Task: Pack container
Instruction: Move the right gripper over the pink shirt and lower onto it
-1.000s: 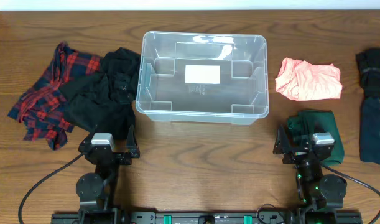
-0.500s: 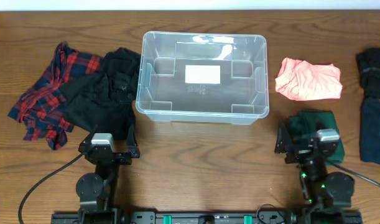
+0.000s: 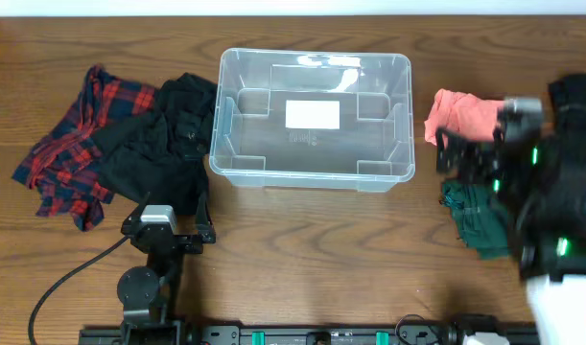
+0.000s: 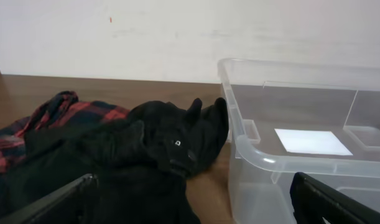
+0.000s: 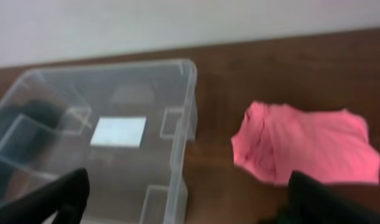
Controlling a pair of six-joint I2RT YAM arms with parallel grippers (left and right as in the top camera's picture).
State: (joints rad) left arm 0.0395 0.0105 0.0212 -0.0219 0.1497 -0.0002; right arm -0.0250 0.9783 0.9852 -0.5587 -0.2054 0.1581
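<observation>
The clear container (image 3: pixel 407 115) stands empty at the table's middle back, a white label on its bottom. It also shows in the left wrist view (image 4: pixel 240 127) and the right wrist view (image 5: pixel 185 118). My left gripper (image 3: pixel 168 230) is open and empty at the front left, its jaws (image 4: pixel 193 211) facing a black garment (image 3: pixel 163 144) beside the container. My right gripper (image 3: pixel 475 153) is open and empty, raised between the container and a pink cloth (image 3: pixel 465 120). The pink cloth also shows in the right wrist view (image 5: pixel 308 146), ahead and right of the jaws (image 5: pixel 196 205).
A red plaid shirt (image 3: pixel 67 144) lies at the far left, partly under the black garment. A dark green cloth (image 3: pixel 475 216) lies below the right arm. Dark clothes (image 3: pixel 575 96) lie at the right edge, partly hidden by the arm.
The right arm has lifted from its front rest spot and swung back toward the pink cloth and the container's right side. The left arm has not moved.
</observation>
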